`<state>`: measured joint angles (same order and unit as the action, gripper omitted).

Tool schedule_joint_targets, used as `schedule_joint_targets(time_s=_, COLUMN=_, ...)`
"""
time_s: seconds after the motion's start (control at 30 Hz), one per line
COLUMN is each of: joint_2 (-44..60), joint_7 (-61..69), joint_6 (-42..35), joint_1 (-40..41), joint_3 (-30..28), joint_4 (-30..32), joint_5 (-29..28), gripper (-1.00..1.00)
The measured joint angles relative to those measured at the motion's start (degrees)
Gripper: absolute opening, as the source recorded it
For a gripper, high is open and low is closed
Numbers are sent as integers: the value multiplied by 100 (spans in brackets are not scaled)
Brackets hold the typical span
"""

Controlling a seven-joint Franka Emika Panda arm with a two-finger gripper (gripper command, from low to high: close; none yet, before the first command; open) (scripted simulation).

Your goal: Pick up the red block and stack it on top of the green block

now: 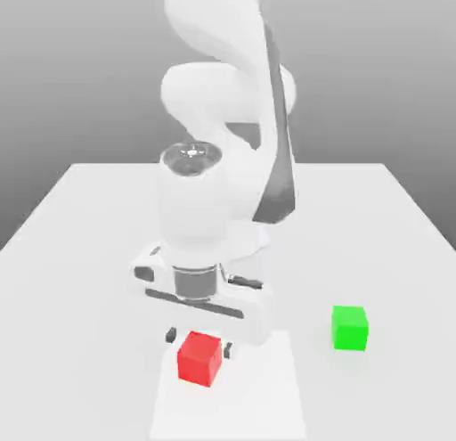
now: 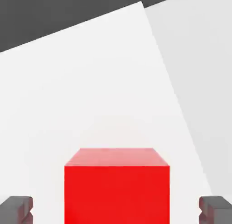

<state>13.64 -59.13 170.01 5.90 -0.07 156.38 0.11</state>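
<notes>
The red block [image 1: 199, 359] sits on the white table near its front edge. My gripper [image 1: 200, 342] is lowered around it, one dark fingertip [image 1: 171, 335] on each side. In the hand view the red block [image 2: 117, 187] lies between the two grey fingertips [image 2: 16, 208], with a clear gap on both sides, so the gripper [image 2: 116, 210] is open and not touching it. The green block [image 1: 350, 328] stands alone on the table toward the exterior view's right of the red one, about two block widths away from the hand.
The white table [image 1: 89, 234] stretches back behind the arm. A brighter rectangular patch [image 1: 267, 404] lies under and around the red block. The arm's white body [image 1: 214, 199] rises directly above the hand.
</notes>
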Motion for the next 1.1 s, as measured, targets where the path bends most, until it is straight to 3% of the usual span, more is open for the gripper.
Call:
schedule_joint_targets(time_s=0.2, joint_2=44, joint_7=-15, joint_6=43, joint_1=9, joint_3=6, joint_4=-6, joint_5=-18, gripper=-100)
schedule_joint_targets(time_s=0.4, joint_2=-1046, joint_7=-14, joint_6=-889, joint_1=21, joint_3=20, joint_4=153, joint_5=-18, gripper=-100)
schedule_joint_targets(time_s=0.77, joint_2=-2259, joint_7=2105, joint_6=-1649, joint_1=-2395, joint_3=1275, joint_4=591, joint_5=491, gripper=-100)
schedule_joint_targets(time_s=1.0, joint_2=-1119, joint_7=1737, joint_6=-546, joint_1=-2511, joint_3=1301, joint_4=579, joint_5=-273, gripper=-100)
schedule_joint_targets(time_s=1.03, joint_2=-978, joint_7=1655, joint_6=-414, joint_1=-2538, joint_3=1253, joint_4=574, joint_5=-391, gripper=100)
schedule_joint_targets(time_s=1.1, joint_2=-978, joint_7=1655, joint_6=-414, joint_1=-2537, joint_3=1253, joint_4=574, joint_5=-391, gripper=100)
